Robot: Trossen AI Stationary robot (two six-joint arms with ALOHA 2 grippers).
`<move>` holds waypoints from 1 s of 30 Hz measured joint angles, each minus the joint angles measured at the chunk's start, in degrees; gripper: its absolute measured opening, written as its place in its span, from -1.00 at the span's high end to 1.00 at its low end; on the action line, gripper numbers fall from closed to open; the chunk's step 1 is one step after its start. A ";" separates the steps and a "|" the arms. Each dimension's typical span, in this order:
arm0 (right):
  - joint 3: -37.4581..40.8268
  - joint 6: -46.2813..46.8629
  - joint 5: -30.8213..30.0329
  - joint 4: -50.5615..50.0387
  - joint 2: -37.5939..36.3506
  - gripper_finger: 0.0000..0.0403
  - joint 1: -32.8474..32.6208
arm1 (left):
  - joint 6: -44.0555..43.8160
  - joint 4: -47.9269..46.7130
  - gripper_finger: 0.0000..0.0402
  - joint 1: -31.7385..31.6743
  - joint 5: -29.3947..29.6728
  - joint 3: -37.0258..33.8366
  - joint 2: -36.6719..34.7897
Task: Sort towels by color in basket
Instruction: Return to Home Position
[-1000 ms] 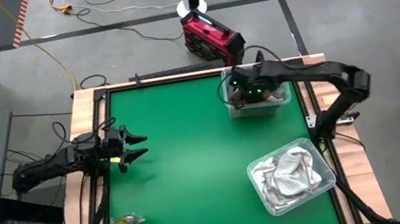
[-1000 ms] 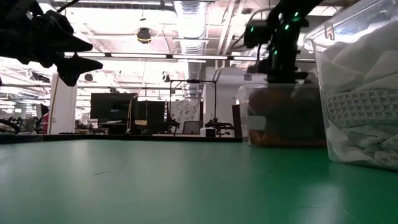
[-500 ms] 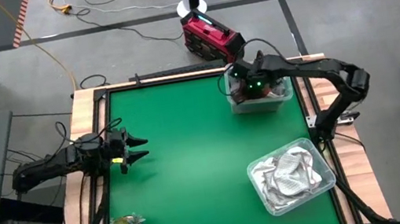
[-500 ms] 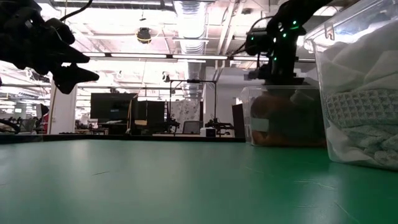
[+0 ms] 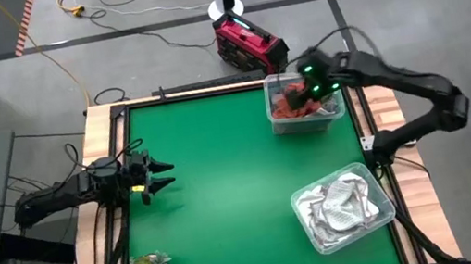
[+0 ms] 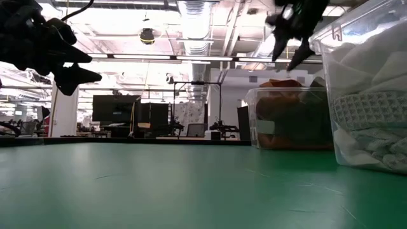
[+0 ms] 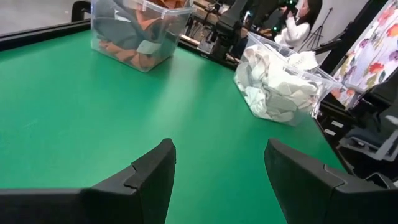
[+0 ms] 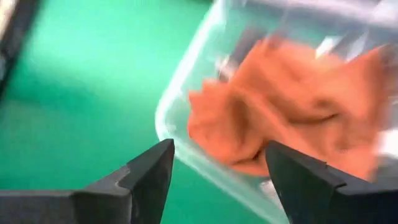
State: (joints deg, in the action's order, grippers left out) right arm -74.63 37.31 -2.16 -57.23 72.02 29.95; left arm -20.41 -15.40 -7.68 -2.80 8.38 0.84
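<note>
orange towel [image 8: 292,112] in clear bin [image 8: 171,106], just below right gripper [image 8: 217,149], wide, empty; left gripper [image 7: 217,149] wide, well apart.

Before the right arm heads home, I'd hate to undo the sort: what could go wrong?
The orange towel heaps above the rim of the far bin, under the open right gripper; a low retreat could snag and drag it out. The near bin of white towels sits by the right arm's base; a swinging elbow might nudge it.
</note>
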 joint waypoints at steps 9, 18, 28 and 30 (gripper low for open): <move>0.52 0.88 -23.34 -17.69 -6.50 -0.42 5.97 | -0.44 0.34 -0.17 0.00 0.20 0.00 0.00; 7.06 -6.76 -21.60 -11.89 -7.22 -0.42 5.93 | 0.75 1.48 -0.17 0.00 -0.38 0.00 0.00; 27.28 -17.33 -8.19 21.37 -27.89 -0.42 -2.35 | 11.08 14.24 -0.17 0.07 -1.09 0.00 0.00; 33.10 -20.24 -4.63 28.40 -32.87 -0.42 -3.65 | 12.58 15.81 -0.17 0.07 -1.04 0.00 0.00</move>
State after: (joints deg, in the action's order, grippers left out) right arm -41.54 17.07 -6.80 -28.83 39.15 26.30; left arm -7.83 0.41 -7.62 -3.84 8.38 0.84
